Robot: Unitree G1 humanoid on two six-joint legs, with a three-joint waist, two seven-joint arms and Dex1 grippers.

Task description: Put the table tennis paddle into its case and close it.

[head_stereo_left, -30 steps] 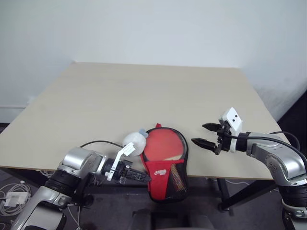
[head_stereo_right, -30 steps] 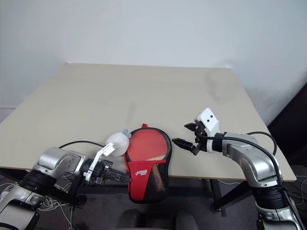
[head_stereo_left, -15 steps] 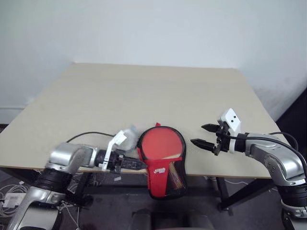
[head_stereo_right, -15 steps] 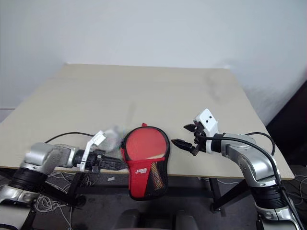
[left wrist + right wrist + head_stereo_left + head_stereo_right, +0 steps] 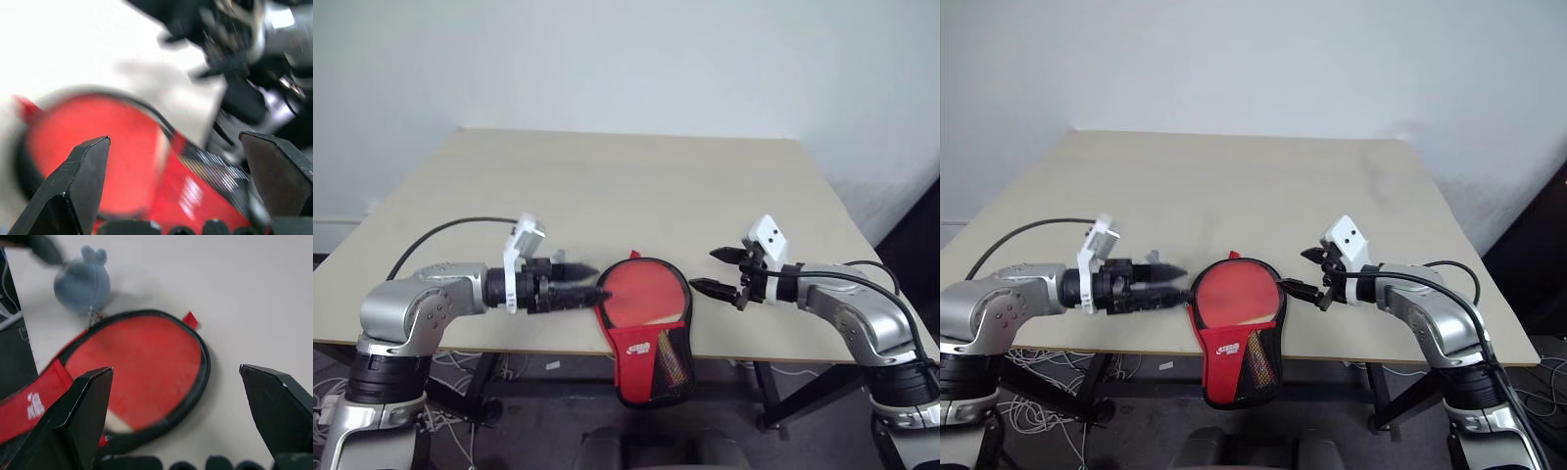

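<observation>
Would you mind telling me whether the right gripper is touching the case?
Apart. The right wrist view shows the case lying beyond the open right gripper, partly hidden behind its left finger.

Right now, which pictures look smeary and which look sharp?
Left wrist view: smeary all over, the red case streaked and its black rim fuzzy. Right wrist view: softly out of focus, the paddle and the small grey-blue plush toy with fuzzy edges. Both eye views: sharp, with only a faint blur around the left gripper.
</observation>
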